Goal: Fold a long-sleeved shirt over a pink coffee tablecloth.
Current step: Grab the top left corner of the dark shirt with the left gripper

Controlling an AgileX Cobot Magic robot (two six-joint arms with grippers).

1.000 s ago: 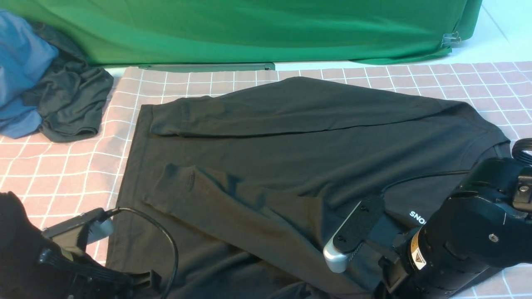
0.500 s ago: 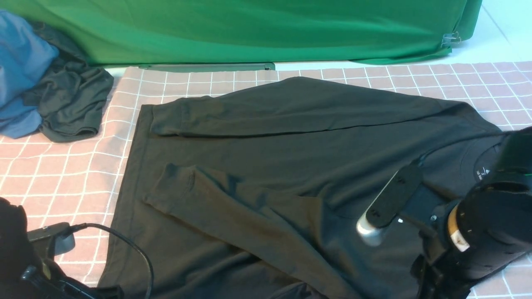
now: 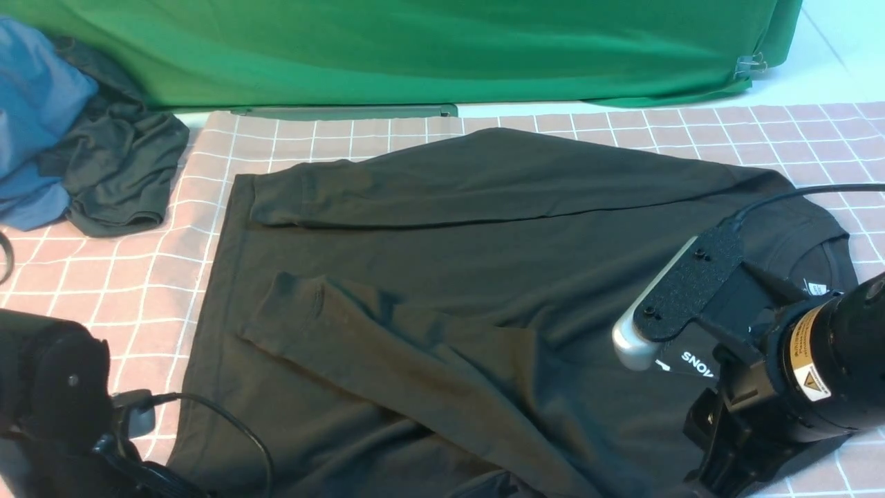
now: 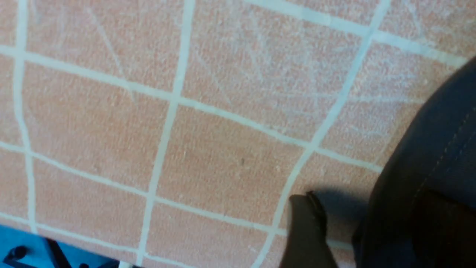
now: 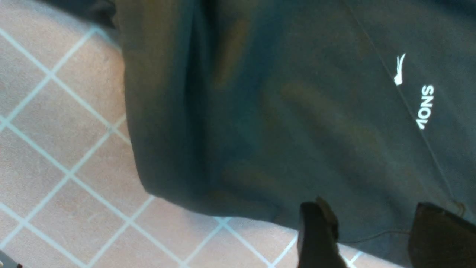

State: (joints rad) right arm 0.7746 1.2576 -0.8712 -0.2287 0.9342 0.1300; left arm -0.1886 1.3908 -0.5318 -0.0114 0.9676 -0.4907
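Observation:
The black long-sleeved shirt [image 3: 449, 277] lies flat on the pink coffee tablecloth [image 3: 104, 290], both sleeves folded across its body, the white print [image 3: 695, 364] near the right arm. My left gripper [image 4: 372, 234] is open low over the tablecloth [image 4: 186, 149]; one finger [image 4: 305, 230] is over pink cloth, the other over the shirt's stitched hem [image 4: 427, 156]. My right gripper [image 5: 375, 234] is open well above the shirt's near edge [image 5: 260, 130], by the print [image 5: 425, 108], with nothing gripped. In the front view the left gripper's fingers are out of view and the right gripper's are visible at the lower right.
A blue garment [image 3: 34, 117] and a dark grey-green garment [image 3: 117, 173] are heaped at the far left. A green cloth [image 3: 415, 48] hangs along the back. The left arm's cable [image 3: 228, 429] loops over the shirt's near left corner.
The left gripper has opened and its arm has pulled back to the left off the shirt. The right arm has moved right, towards the collar. The shirt lies as before.

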